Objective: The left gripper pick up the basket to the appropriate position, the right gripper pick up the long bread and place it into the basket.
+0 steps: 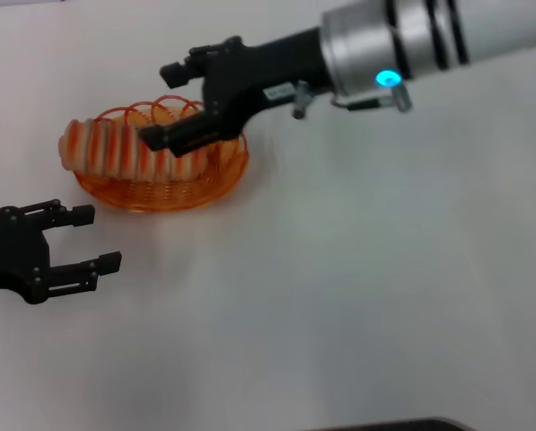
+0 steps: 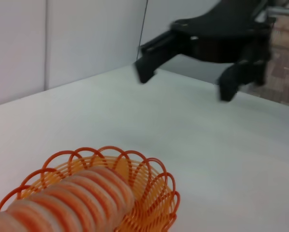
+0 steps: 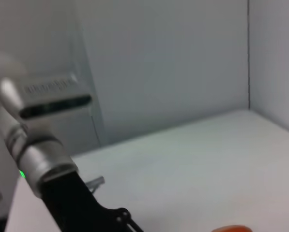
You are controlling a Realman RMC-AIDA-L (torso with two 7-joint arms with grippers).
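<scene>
The orange wire basket [image 1: 224,182] stands on the white table at the upper left. The long bread [image 1: 106,148], tan with orange-red stripes, lies in it, its left end over the rim. My right gripper [image 1: 162,103] is open and hovers over the basket's right half, one finger in front of the bread; it holds nothing. My left gripper [image 1: 97,238] is open and empty just above the table, in front of and to the left of the basket. In the left wrist view the basket [image 2: 156,176] and bread [image 2: 71,198] are close, with the right gripper [image 2: 183,82] above and beyond them.
The white table [image 1: 366,287] stretches to the right and front. A dark edge [image 1: 384,425] shows at the bottom. White walls [image 2: 62,38] bound the table's far side. The right wrist view shows a silver arm [image 3: 38,162] and an orange sliver [image 3: 231,228].
</scene>
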